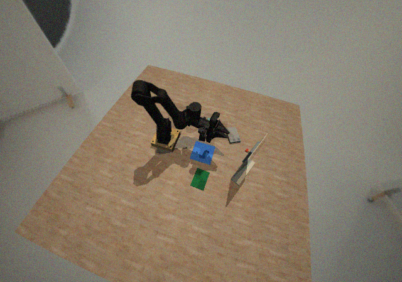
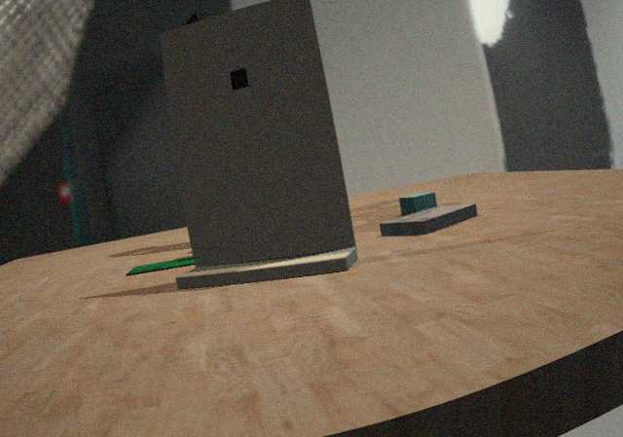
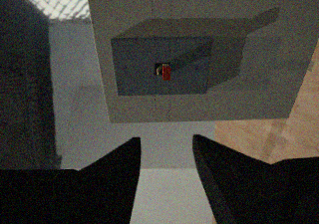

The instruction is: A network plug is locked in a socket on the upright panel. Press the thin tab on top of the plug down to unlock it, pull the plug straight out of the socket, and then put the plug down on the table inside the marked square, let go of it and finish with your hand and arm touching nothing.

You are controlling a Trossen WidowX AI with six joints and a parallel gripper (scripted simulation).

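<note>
A light wood grain is shown on the table [image 1: 162, 223]. The arm [image 1: 156, 110] is coloured black, the panel [image 3: 199, 105] grey, the plug [image 3: 166, 73] red, and 2 squares blue [image 1: 203, 152] and green [image 1: 200, 179].

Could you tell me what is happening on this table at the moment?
A single black arm is lining its gripper up with the upright panel. The small plug with its red tab sits in the socket, seen straight ahead in the wrist view. The fingers are partly open, hold nothing and are apart from the plug. The blue and green squares hold nothing.
</note>
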